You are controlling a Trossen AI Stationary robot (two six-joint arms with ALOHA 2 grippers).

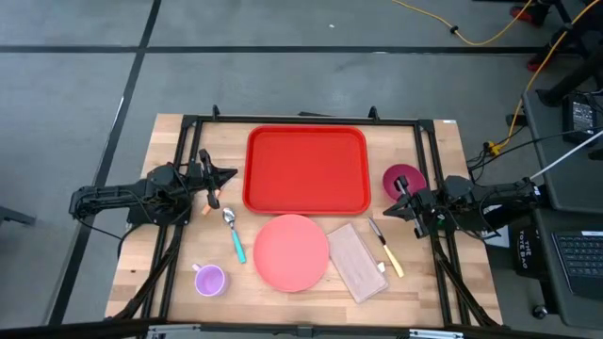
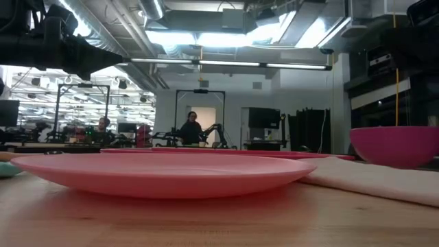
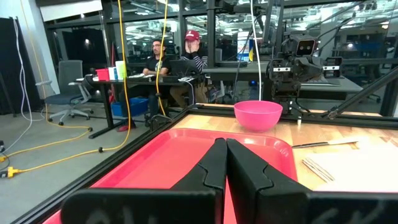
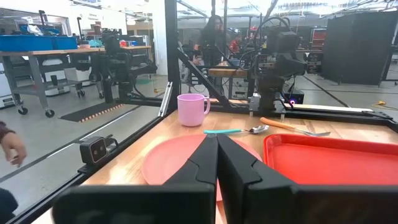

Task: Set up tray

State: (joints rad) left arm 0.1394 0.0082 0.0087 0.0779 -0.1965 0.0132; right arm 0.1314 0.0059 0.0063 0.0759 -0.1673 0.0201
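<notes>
The red tray [image 1: 306, 169] lies flat at the table's far middle, with nothing on it. Nearer lie a round pink plate [image 1: 290, 251], a pale napkin [image 1: 356, 261], a yellow-handled knife [image 1: 386, 247], a teal-handled spoon [image 1: 233, 234] and a purple mug [image 1: 209, 280]. A magenta bowl [image 1: 402, 179] stands right of the tray. My left gripper [image 1: 231, 173] is shut beside the tray's left rim, above an orange-handled fork [image 1: 209, 198]. My right gripper [image 1: 388, 209] is shut between the bowl and the knife. In the wrist views, both grippers [image 3: 225, 149] [image 4: 217, 146] show their fingers closed together.
A black frame [image 1: 301, 120] runs along the table's far edge and down both sides. The low view shows the plate [image 2: 164, 175] close in front, the bowl [image 2: 394, 145] at right and the napkin [image 2: 370, 178]. People sit at desks in the room beyond.
</notes>
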